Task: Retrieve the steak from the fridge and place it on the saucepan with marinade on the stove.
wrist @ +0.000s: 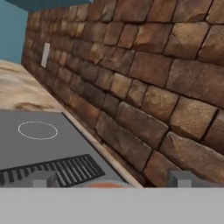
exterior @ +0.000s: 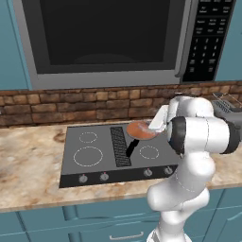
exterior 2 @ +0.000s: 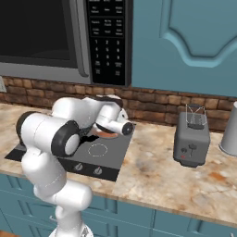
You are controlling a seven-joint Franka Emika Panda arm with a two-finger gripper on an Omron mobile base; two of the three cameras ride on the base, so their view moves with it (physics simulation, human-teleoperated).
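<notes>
A: Starting at the left of the left base view, what did we have?

B: We saw the speckled stone surface (exterior: 28,165) running under a brick backsplash (exterior: 71,106), with the microwave (exterior: 108,38) hung above. Set into the surface was the stove (exterior: 94,156), dark grey, with white ring burners, a black centre grille (exterior: 119,146) and knobs along its front edge.

A: And the saucepan?

B: The saucepan (exterior: 139,130) sat on the stove's back right burner, its copper inside showing and its short black handle (exterior: 132,148) pointing toward the front. We made out a pale, pinkish patch inside it, but we could not tell for certain that it was the steak.

A: Where was the arm?

B: The white arm (exterior: 189,156) rose at the right and bent over the stove, its hand just above the right side of the pan. In the right base view the same hand hung over the pan's rim (exterior 2: 107,134), and further right a grey toaster (exterior 2: 190,141) stood on the surface, well apart from the stove.

A: How was the end effector?

B: In the hand view the end effector (wrist: 109,178) looked toward the brick wall, low over the stove. Its two fingertips (wrist: 41,178) stood far apart at the bottom, so we judged it fully spread and holding nothing. An orange sliver of the pan's rim showed between them.
</notes>
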